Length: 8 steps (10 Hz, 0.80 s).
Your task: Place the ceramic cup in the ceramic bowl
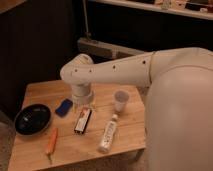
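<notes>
Arm (117, 72) over bench (45, 92), ceramic cup (120, 100) outside ceramic bowl (32, 119).
Pincer (84, 104) left of centre, just above dark packet (83, 120); cup upright to its right; bowl lower left, well apart.
</notes>
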Available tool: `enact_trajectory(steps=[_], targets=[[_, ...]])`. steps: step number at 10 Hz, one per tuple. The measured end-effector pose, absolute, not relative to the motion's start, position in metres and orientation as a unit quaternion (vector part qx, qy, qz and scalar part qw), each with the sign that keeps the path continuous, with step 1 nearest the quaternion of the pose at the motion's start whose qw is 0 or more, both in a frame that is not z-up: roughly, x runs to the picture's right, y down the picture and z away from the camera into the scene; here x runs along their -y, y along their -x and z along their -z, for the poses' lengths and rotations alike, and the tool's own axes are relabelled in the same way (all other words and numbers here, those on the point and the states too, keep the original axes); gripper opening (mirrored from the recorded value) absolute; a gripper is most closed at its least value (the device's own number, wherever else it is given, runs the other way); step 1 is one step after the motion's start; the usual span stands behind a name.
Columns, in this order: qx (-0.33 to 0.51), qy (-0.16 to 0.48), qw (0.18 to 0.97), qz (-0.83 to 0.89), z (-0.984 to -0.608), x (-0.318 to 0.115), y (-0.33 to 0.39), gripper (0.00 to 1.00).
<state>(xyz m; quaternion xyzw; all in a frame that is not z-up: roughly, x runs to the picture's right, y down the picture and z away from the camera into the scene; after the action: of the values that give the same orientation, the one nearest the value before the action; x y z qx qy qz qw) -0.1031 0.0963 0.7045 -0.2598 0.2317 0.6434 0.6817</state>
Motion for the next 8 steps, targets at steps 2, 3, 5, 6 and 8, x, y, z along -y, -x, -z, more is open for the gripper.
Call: enact_trajectory(steps=[2, 3, 5, 6, 8], targets=[[-0.232, 0.26, 0.682, -0.643, -0.7045, -0.0963, 0.1031, 0.65], [-0.232, 0.26, 0.682, -0.644, -0.7045, -0.096, 0.1031, 0.65], [-0.231, 0.259, 0.681, -0.645, -0.705, -0.0942, 0.1015, 0.65], [-0.231, 0.258, 0.681, -0.645, -0.7051, -0.0939, 0.1011, 0.65], [-0.231, 0.258, 0.681, -0.645, -0.7048, -0.0935, 0.1012, 0.65]])
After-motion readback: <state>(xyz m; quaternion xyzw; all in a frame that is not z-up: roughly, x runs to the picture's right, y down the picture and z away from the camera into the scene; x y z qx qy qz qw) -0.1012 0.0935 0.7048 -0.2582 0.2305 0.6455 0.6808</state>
